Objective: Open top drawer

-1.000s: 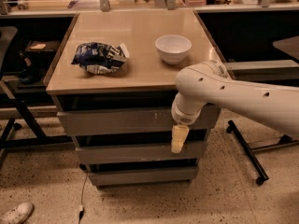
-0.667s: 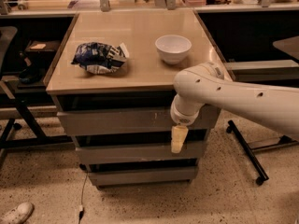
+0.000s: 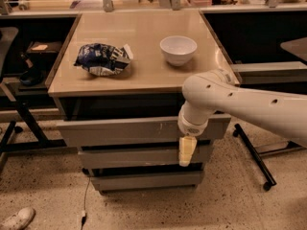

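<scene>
Pointed downward, the cream-coloured claw (image 3: pixel 187 151) is seen at the 5 o'clock corner of the wide grey top drawer (image 3: pixel 124 131), overlapping the smaller grey drawer front (image 3: pixel 129 156) below. Whether it is wide or narrow cannot be told. The top drawer is located directly under the beige desk (image 3: pixel 144 75), separated from it by a dark gap. On the desk, a crumpled blue-and-white bag (image 3: pixel 103 59) is placed at 9 o'clock and a round white bowl (image 3: pixel 178 49) at 3 o'clock.

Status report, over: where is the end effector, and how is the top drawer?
End effector pointing down, before middle drawer, right of centre. Top drawer looks slightly out. Bowl and bag on top, not in the way.
</scene>
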`<state>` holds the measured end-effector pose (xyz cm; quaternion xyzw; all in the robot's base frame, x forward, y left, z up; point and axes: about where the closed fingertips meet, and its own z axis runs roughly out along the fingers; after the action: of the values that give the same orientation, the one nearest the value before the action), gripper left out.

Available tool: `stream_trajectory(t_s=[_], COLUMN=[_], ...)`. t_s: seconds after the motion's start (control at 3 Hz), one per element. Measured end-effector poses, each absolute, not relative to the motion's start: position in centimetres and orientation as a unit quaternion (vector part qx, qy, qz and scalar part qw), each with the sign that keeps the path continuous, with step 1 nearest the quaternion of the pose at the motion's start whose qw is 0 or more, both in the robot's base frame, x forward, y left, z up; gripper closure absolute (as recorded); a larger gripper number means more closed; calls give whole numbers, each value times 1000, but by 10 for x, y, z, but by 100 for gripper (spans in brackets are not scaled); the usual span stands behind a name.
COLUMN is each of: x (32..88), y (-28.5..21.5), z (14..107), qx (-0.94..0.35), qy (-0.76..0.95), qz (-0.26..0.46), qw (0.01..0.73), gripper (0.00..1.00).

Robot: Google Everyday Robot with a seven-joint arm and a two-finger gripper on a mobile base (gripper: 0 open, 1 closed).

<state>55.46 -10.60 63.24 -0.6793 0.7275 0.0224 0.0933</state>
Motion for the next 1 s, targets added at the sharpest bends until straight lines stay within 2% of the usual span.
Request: stream_trajectory(t_s=[0.33, 1.0], x=[532, 443], y=[-111, -134], z=[637, 673], qx=[-676, -647], qy=[730, 749], qz=[42, 109], qw=[90, 93], gripper=[0, 0])
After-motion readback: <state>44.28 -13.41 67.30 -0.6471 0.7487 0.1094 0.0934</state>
